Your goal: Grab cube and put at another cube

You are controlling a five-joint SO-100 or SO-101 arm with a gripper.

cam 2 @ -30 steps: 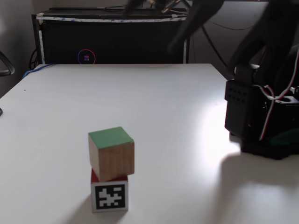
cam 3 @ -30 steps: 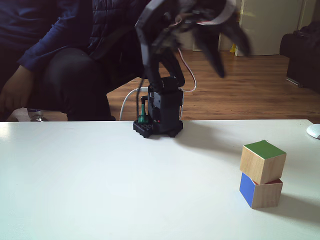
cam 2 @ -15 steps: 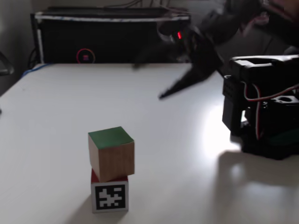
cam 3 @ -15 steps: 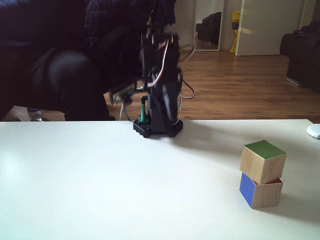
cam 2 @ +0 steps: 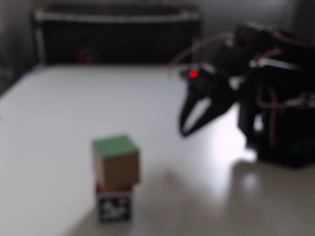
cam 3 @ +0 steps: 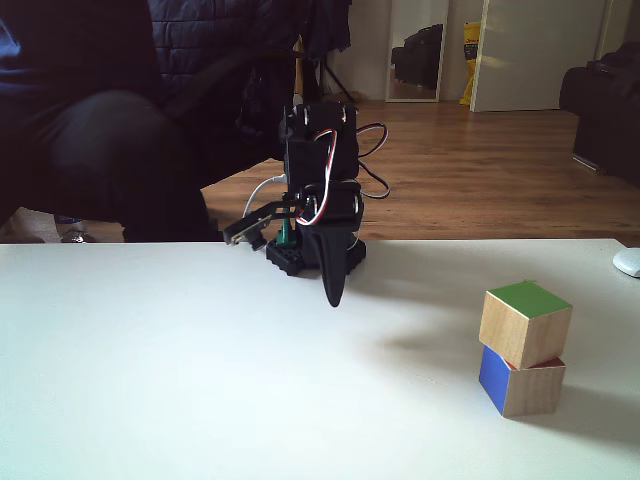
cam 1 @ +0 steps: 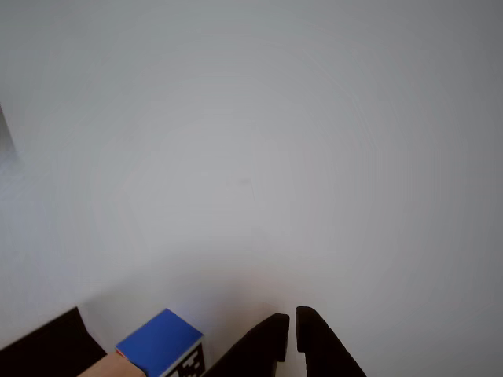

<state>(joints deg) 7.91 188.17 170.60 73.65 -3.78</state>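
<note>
On my feed the cube [cam 3: 524, 322] sits stacked on another cube [cam 3: 521, 385], a bit askew. My arm [cam 3: 318, 190] is folded low over its base, well away, claw [cam 3: 333, 297] pointing down at the table [cam 3: 180, 380]. Its fingers are nearly together, gripping nothing.

- The table [cam 3: 150, 380] is a plain white top with a smooth, slightly glossy surface; in a fixed view [cam 2: 64, 113] it reflects a bright patch of light near the arm.
- The arm's black base [cam 3: 312, 255] stands on the table near its far edge in a fixed view, and at the right side in a fixed view [cam 2: 283, 147].
- Another cube [cam 3: 520, 380] rests directly on the table, with its blue face showing in a fixed view and its black-and-white marker face in a fixed view [cam 2: 114, 209].
- The cube [cam 3: 524, 322], green on top, sits on another cube, turned slightly askew.
- A white object [cam 3: 628, 262] lies at the table's right edge, cut off by the frame.
</note>
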